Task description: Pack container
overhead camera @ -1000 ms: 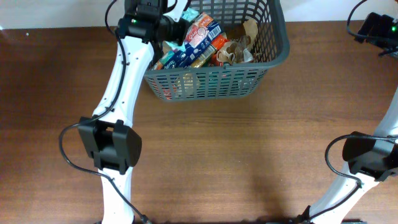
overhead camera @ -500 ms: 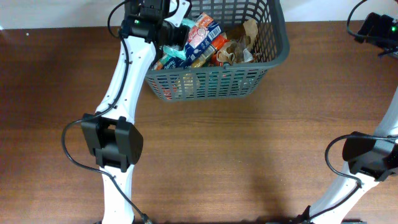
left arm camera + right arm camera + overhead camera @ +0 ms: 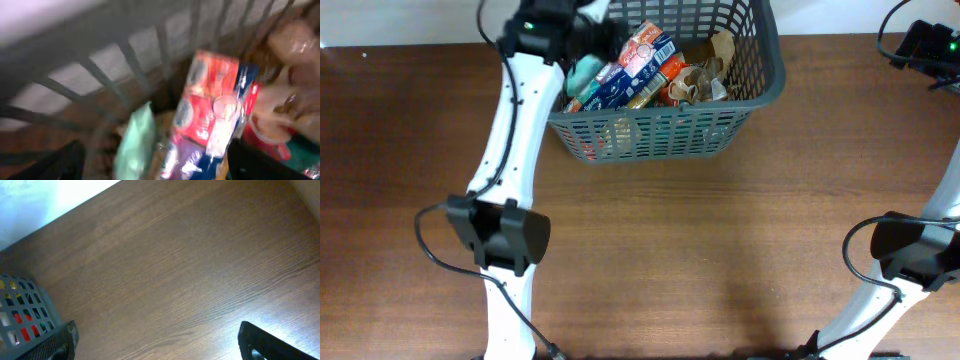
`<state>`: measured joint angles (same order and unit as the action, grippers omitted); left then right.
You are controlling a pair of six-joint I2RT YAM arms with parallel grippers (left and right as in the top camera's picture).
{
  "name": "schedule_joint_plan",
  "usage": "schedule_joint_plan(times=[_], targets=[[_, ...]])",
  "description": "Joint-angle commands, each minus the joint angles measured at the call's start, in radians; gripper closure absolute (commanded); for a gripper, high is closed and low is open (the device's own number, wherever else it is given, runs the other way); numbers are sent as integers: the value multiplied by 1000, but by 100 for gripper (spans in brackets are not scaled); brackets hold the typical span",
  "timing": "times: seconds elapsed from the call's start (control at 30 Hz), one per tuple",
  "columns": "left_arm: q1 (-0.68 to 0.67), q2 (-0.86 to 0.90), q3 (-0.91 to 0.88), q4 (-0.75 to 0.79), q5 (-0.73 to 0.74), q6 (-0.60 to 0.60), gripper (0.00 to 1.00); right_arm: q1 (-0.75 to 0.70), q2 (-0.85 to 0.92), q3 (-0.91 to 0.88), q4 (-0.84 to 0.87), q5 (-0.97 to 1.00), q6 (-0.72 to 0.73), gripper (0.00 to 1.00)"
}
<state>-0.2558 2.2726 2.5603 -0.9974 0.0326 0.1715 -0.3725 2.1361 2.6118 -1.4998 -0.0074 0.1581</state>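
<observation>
The container (image 3: pixel 760 75), a dark grey slotted basket, stands at the table's far edge and holds several snack packages. A red and blue package (image 3: pixel 642 58) lies near its middle, with a mint-green packet (image 3: pixel 582 72) at its left end. My left gripper (image 3: pixel 582 30) hovers over that left end. In the blurred left wrist view the left gripper (image 3: pixel 160 167) is open, and the mint-green packet (image 3: pixel 135 145) and the red and blue package (image 3: pixel 210 110) lie loose below it. My right gripper (image 3: pixel 160 342) is open over bare wood, far to the right.
Brown crumpled wrappers (image 3: pixel 705 70) fill the basket's right half. A corner of the basket (image 3: pixel 25 312) shows at the left of the right wrist view. The wooden table (image 3: pixel 720 250) stretches in front of the basket. The right arm (image 3: pixel 910 250) stands along the right edge.
My left gripper has opened and let go of the mint-green packet, which now lies at the basket's left end. The left wrist has drawn back slightly leftward. The right arm has not moved.
</observation>
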Motion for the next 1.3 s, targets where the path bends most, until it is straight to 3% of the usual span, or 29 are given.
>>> schedule_joint_plan(times=[0.0, 0.17, 0.4, 0.53, 0.67, 0.87, 1.27], targets=[[3, -55, 163, -34, -90, -2, 13, -1, -13, 3, 0, 9, 8, 1], [6, -145, 327, -132, -246, -2, 13, -1, -13, 3, 0, 9, 8, 1], [69, -290, 385, -309, -429, -7, 0, -1, -13, 3, 0, 9, 8, 1], [157, -374, 385, -420, -531, -110, 0, -1, -13, 3, 0, 9, 8, 1], [277, -437, 385, -491, -526, -177, 1, -1, -13, 3, 0, 9, 8, 1], [409, -480, 385, -564, -417, -183, 1, -1, -13, 3, 0, 9, 8, 1], [471, -491, 385, -631, -334, -183, 1, -1, -13, 3, 0, 9, 8, 1]])
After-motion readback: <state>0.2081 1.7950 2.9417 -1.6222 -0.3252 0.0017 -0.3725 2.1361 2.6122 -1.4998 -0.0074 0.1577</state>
